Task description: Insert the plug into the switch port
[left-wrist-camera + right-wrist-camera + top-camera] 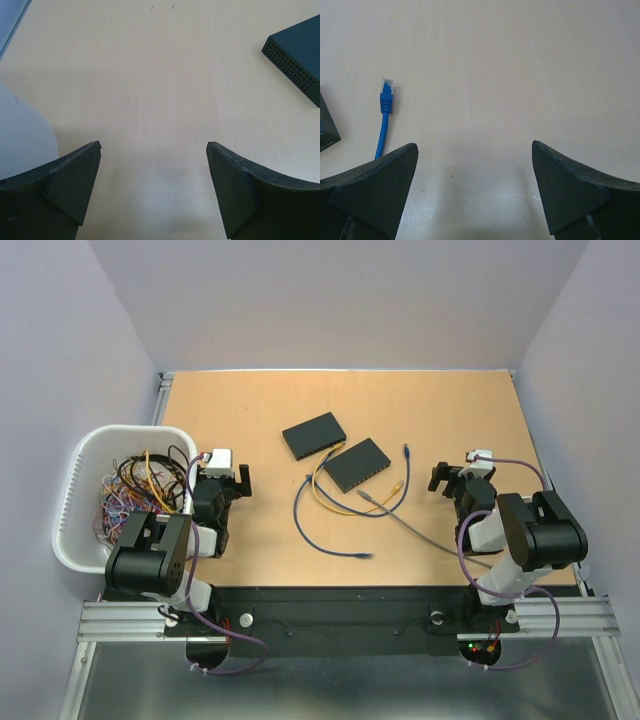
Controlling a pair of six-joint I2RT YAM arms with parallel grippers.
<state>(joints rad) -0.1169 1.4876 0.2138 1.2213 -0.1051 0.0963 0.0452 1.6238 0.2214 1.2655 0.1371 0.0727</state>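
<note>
**Overhead and wrist views, both arms at rest.** Two black switches lie side by side near the middle of the counter: the far switch to the left and the near switch just right of it and nearer. Their ports cannot be made out from above.

Loose cables trail from the switches toward the near edge:
- The blue plug lies flat on the counter just right of the near switch. It is not touching the switch, and its clear tip points to the far side.
- A yellow cable ends just near of that switch.
- A grey cable runs off to the near right.
- A second blue cable curves toward the near edge.

A white basket of tangled wires stands at the left edge.

The left gripper sits between the basket and the switches. Its jaws are spread wide over bare wood and hold nothing. The right gripper sits right of the blue plug, apart from it, and is likewise fully spread and empty.
</note>
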